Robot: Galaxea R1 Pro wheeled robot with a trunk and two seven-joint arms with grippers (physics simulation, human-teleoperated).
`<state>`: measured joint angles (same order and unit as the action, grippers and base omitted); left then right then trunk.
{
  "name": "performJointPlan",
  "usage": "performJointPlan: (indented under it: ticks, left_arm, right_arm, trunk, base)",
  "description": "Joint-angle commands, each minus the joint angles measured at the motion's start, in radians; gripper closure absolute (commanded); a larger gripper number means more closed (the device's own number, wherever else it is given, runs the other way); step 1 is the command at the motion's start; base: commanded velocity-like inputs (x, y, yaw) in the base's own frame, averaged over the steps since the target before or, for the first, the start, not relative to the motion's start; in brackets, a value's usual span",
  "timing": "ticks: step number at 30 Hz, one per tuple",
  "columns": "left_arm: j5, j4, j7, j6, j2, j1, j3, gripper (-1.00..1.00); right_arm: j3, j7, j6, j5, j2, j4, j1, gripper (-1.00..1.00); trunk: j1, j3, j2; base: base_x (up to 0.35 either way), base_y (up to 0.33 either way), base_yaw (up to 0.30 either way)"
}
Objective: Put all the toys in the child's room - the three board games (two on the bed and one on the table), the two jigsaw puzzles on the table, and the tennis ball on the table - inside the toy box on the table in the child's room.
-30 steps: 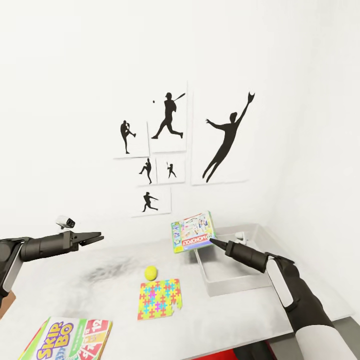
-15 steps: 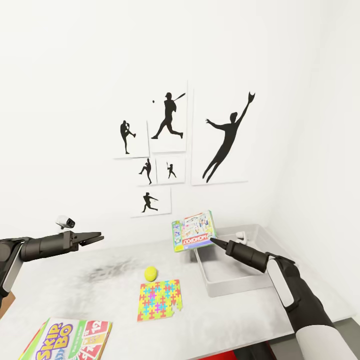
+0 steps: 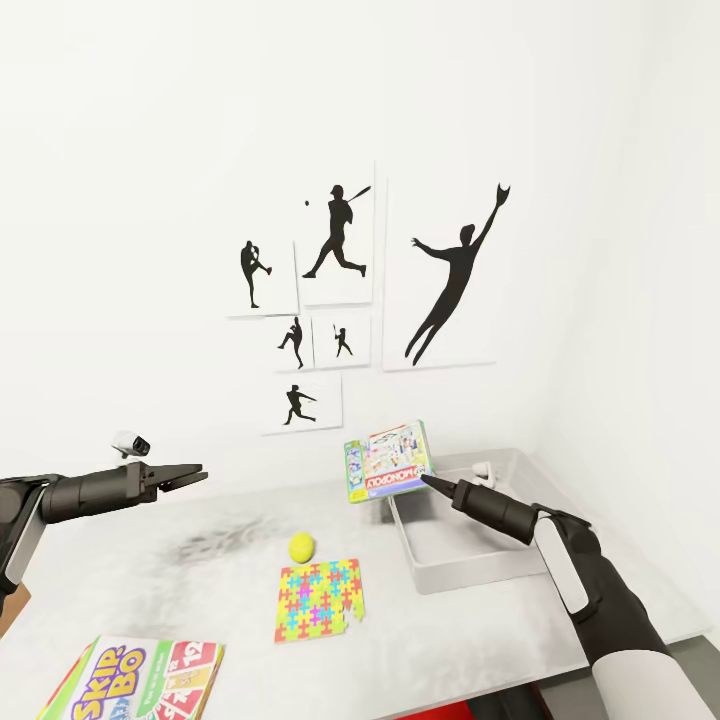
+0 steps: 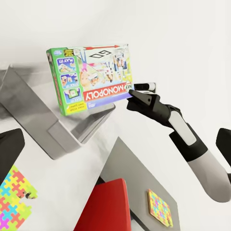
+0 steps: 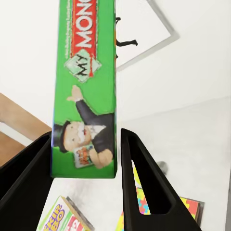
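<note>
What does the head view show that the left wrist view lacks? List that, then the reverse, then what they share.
Head view's own: the baseball prints on the wall, the tennis ball, the Skip-Bo box and the open left hand.

Left wrist view's own: a second jigsaw puzzle lying on the dark grey top.

Shared: the right hand shut on the My Monopoly box, held above the toy box, and the near jigsaw puzzle.
</note>
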<state>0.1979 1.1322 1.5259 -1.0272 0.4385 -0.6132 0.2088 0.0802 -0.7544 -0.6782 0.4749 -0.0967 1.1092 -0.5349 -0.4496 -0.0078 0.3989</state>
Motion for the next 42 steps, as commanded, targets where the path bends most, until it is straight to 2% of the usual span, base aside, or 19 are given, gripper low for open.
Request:
performJointPlan:
  ticks: [1, 7, 13, 15, 16, 17, 19, 21, 24, 26, 28, 30, 42]
  left_arm:
    - [0.000, 0.000, 0.003, -0.011, 0.000, 0.000, 0.000, -1.00]
    - [-0.001, 0.000, 0.002, -0.010, 0.000, 0.000, 0.000, -1.00]
    - [-0.001, 0.000, 0.002, -0.010, 0.000, 0.000, 0.000, -1.00]
    - [0.000, 0.000, 0.003, -0.010, 0.000, 0.000, 0.000, -1.00]
    - [0.001, 0.000, 0.002, -0.010, 0.000, 0.000, 0.000, -1.00]
    - [0.001, 0.000, 0.002, -0.010, 0.000, 0.000, -0.001, -1.00]
    - [0.001, 0.000, 0.003, -0.010, 0.000, 0.000, -0.001, -1.00]
    - [0.001, 0.000, 0.002, -0.010, 0.000, 0.000, -0.002, -1.00]
    - [0.002, 0.000, 0.002, -0.010, -0.002, 0.000, -0.008, -1.00]
    - [0.002, 0.000, 0.002, -0.010, -0.003, 0.000, -0.015, -1.00]
    - [0.002, 0.000, 0.002, -0.010, -0.003, 0.000, -0.017, -1.00]
    - [0.002, 0.001, 0.003, -0.010, -0.003, 0.000, -0.018, -1.00]
    - [0.002, 0.003, 0.004, -0.010, -0.003, 0.000, -0.019, -1.00]
  right_arm:
    - [0.002, -0.002, -0.006, 0.004, 0.000, 0.000, 0.000, 1.00]
    - [0.011, -0.007, -0.006, 0.005, 0.000, -0.003, 0.000, 1.00]
    - [0.069, -0.014, -0.010, 0.006, 0.000, -0.006, 0.000, 1.00]
    - [0.107, -0.023, -0.013, 0.006, 0.000, -0.008, 0.000, 1.00]
    - [0.144, -0.032, -0.014, 0.007, 0.000, -0.010, 0.001, 1.00]
    - [0.156, -0.034, -0.014, 0.007, 0.000, -0.012, 0.001, 1.00]
    - [0.214, -0.039, -0.022, 0.007, 0.000, -0.028, 0.001, 1.00]
    - [0.254, -0.038, -0.059, 0.006, -0.001, -0.035, 0.000, 1.00]
    - [0.310, -0.025, -0.154, -0.003, -0.003, -0.038, -0.006, 1.00]
    - [0.338, 0.012, -0.187, -0.004, -0.018, -0.038, -0.011, 1.00]
    - [0.350, 0.051, -0.210, 0.002, -0.040, -0.039, -0.012, 1.00]
    - [0.354, 0.067, -0.219, 0.004, -0.050, -0.039, -0.010, 1.00]
    - [0.357, 0.073, -0.224, 0.005, -0.056, -0.038, -0.002, 1.00]
  trunk:
    - [0.000, -0.001, 0.001]
    - [0.000, -0.001, 0.001]
    - [0.000, -0.001, 0.001]
    - [0.000, -0.001, 0.001]
    - [0.000, -0.001, 0.001]
    - [0.000, -0.001, 0.001]
    - [0.000, -0.001, 0.001]
    - [0.000, -0.001, 0.001]
    - [0.000, -0.001, 0.001]
    - [0.000, -0.001, 0.001]
    - [0.000, -0.001, 0.001]
    - [0.000, -0.001, 0.001]
    - [0.000, -0.001, 0.001]
  base:
    - [0.000, 0.000, 0.000]
    - [0.000, 0.000, 0.000]
    - [0.000, 0.000, 0.000]
    - [0.000, 0.000, 0.000]
    - [0.000, 0.000, 0.000]
    - [0.000, 0.000, 0.000]
    - [0.000, 0.000, 0.000]
    - [0.000, 0.000, 0.000]
    - [0.000, 0.000, 0.000]
    - [0.000, 0.000, 0.000]
    - [0.000, 0.000, 0.000]
    - [0.000, 0.000, 0.000]
    - [0.000, 0.000, -0.123]
